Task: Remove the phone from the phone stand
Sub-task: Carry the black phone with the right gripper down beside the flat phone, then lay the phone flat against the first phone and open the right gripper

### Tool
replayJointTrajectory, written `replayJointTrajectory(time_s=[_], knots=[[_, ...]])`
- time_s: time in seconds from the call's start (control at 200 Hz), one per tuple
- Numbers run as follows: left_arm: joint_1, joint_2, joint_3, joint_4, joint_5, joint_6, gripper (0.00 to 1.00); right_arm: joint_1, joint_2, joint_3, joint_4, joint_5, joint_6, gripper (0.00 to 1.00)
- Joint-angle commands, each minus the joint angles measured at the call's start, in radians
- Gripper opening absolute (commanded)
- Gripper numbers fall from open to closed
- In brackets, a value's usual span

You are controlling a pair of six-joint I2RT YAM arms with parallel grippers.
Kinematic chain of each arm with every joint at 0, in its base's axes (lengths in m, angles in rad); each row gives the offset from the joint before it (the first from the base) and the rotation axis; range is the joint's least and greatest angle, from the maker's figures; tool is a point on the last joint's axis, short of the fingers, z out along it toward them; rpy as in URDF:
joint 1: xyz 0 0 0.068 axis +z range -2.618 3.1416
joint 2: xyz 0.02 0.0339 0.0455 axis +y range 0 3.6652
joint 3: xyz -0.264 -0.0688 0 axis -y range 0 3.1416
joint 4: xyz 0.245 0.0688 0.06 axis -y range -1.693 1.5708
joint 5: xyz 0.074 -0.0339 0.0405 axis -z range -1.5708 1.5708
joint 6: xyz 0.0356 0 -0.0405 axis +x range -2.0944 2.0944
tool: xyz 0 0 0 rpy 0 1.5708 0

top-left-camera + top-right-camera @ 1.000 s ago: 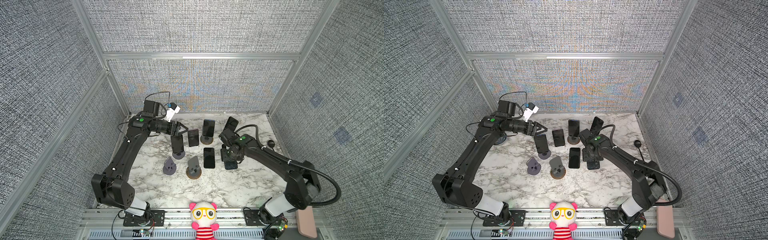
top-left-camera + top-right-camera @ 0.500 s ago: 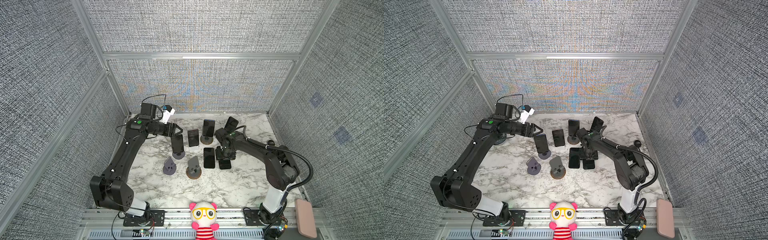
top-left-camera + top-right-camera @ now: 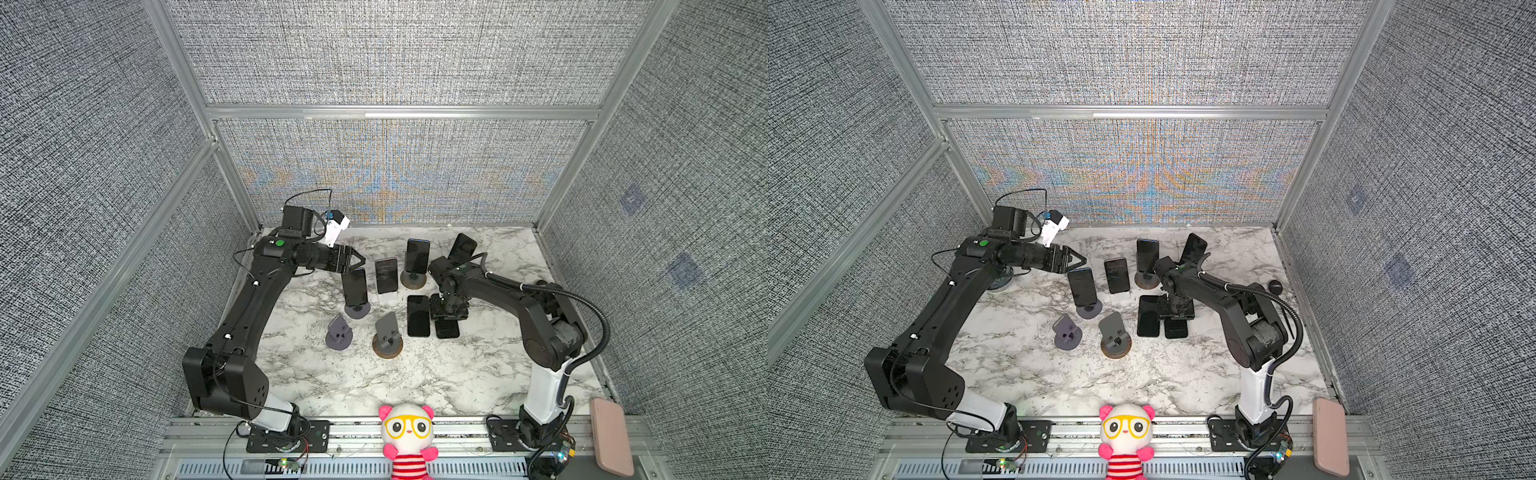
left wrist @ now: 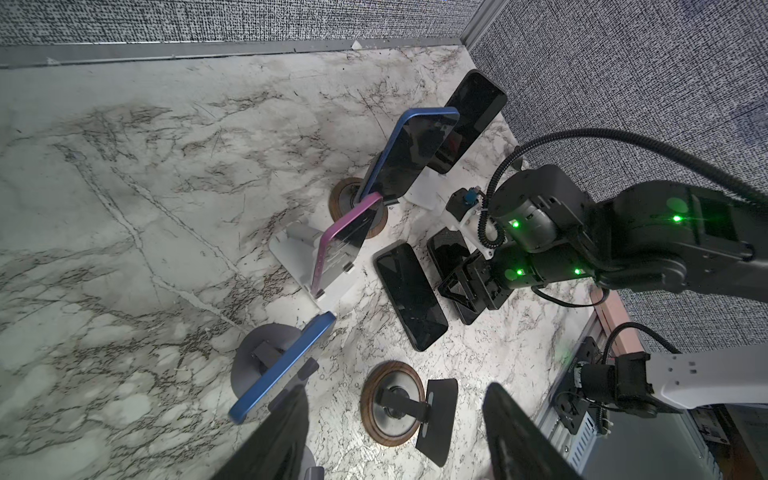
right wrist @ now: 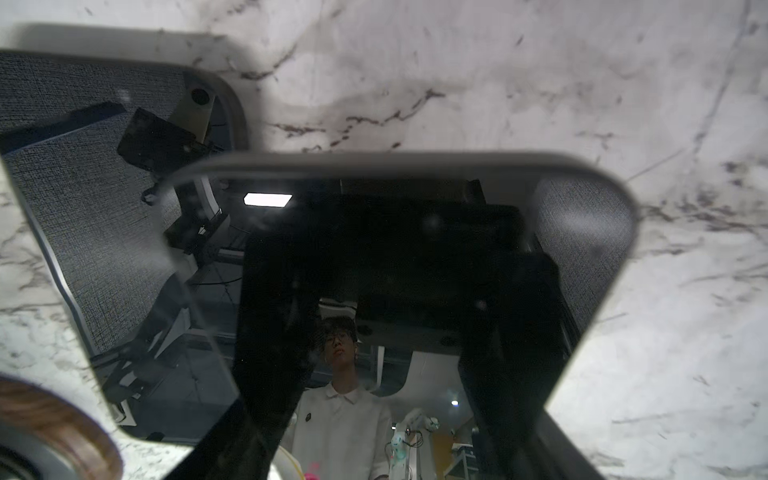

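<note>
A blue-edged phone [image 3: 355, 286] [image 3: 1081, 286] leans on a grey phone stand [image 3: 357, 309]. My left gripper [image 3: 358, 262] [image 3: 1079, 262] hovers open and empty beside its top edge. In the left wrist view that phone [image 4: 286, 365] lies next to one finger of the gripper [image 4: 395, 440]. My right gripper [image 3: 449, 309] [image 3: 1177, 309] points straight down, shut on the long edges of a dark phone [image 3: 446, 329] [image 5: 395, 216], held flat and low over the marble. I cannot tell whether that phone touches the table.
A pink-edged phone [image 3: 386, 275] rests on a white stand. Behind it are a blue phone [image 3: 417, 255] on a wood-based stand and a black phone [image 3: 461, 247]. Another phone [image 3: 418, 316] lies flat. Two empty stands [image 3: 338, 330] [image 3: 387, 336] are in front.
The right gripper has carried its phone a little to the left, beside the flat phone, while its elbow swung back. The left gripper has stayed open near the stand phone's top.
</note>
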Motion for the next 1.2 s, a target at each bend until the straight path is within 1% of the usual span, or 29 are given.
replayJointTrajectory(time_s=[0.0, 0.13, 0.215, 0.35, 0.425, 0.59, 0.78, 1.025, 1.086, 1.196], knots=[[0.004, 0.0, 0.006, 0.003, 0.012, 0.004, 0.68, -0.002, 0.009, 0.007, -0.003, 0.008, 0.003, 0.49], [0.006, -0.002, 0.005, 0.002, 0.012, 0.004, 0.68, -0.004, 0.019, 0.003, 0.002, 0.011, 0.009, 0.54], [0.006, -0.002, 0.004, 0.003, 0.014, 0.004, 0.68, -0.007, 0.022, -0.001, 0.008, 0.006, 0.012, 0.59], [0.006, -0.002, 0.003, 0.001, 0.028, 0.008, 0.67, -0.011, 0.026, -0.012, 0.013, -0.007, 0.017, 0.66], [0.006, -0.003, 0.003, 0.002, 0.044, 0.01, 0.66, -0.011, 0.024, -0.015, 0.015, -0.012, 0.019, 0.72], [0.006, -0.001, 0.003, 0.002, 0.04, 0.01, 0.66, -0.012, 0.024, -0.016, 0.017, -0.012, 0.019, 0.79], [0.007, -0.005, 0.003, 0.003, 0.041, 0.011, 0.66, -0.013, 0.009, -0.017, 0.013, -0.011, 0.021, 0.79], [0.008, -0.006, 0.002, 0.001, 0.04, 0.013, 0.66, -0.014, -0.113, -0.043, -0.044, 0.027, 0.022, 0.79], [0.008, -0.004, 0.003, 0.002, 0.04, 0.013, 0.66, -0.013, -0.144, -0.063, -0.063, 0.034, 0.019, 0.77], [0.008, -0.006, 0.002, 0.0, 0.039, 0.014, 0.66, -0.014, -0.206, -0.12, -0.095, 0.051, 0.017, 0.69]])
